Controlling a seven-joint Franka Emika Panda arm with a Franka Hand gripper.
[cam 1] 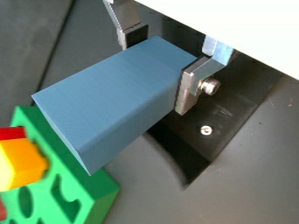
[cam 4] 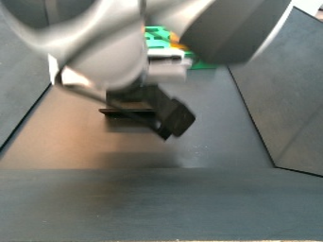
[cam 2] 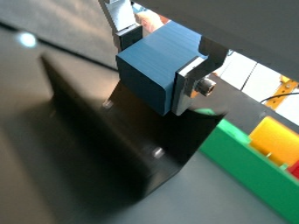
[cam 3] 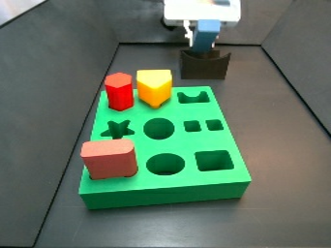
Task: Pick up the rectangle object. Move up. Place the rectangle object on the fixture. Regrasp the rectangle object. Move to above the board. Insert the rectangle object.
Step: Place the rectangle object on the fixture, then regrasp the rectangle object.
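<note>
My gripper (cam 1: pixel 163 59) is shut on the slate-blue rectangle object (cam 1: pixel 111 101); the silver fingers (cam 1: pixel 194 84) press on its two sides. It also shows in a wrist view (cam 2: pixel 158 66). In a side view the gripper (cam 3: pixel 203 27) holds the rectangle object (cam 3: pixel 203 40) right over the dark fixture (cam 3: pixel 204 65) at the far end of the floor; I cannot tell whether they touch. The fixture's plate (cam 1: pixel 216 122) and bracket (cam 2: pixel 111 131) lie under the block. The green board (cam 3: pixel 162 145) lies nearer, in front of the fixture.
On the board stand a red hexagon block (cam 3: pixel 119 92), a yellow pentagon block (cam 3: pixel 154 87) and a salmon-red square block (cam 3: pixel 110 160). Dark walls ring the floor. The blurred arm fills a side view, with the board (cam 4: pixel 161 38) behind it.
</note>
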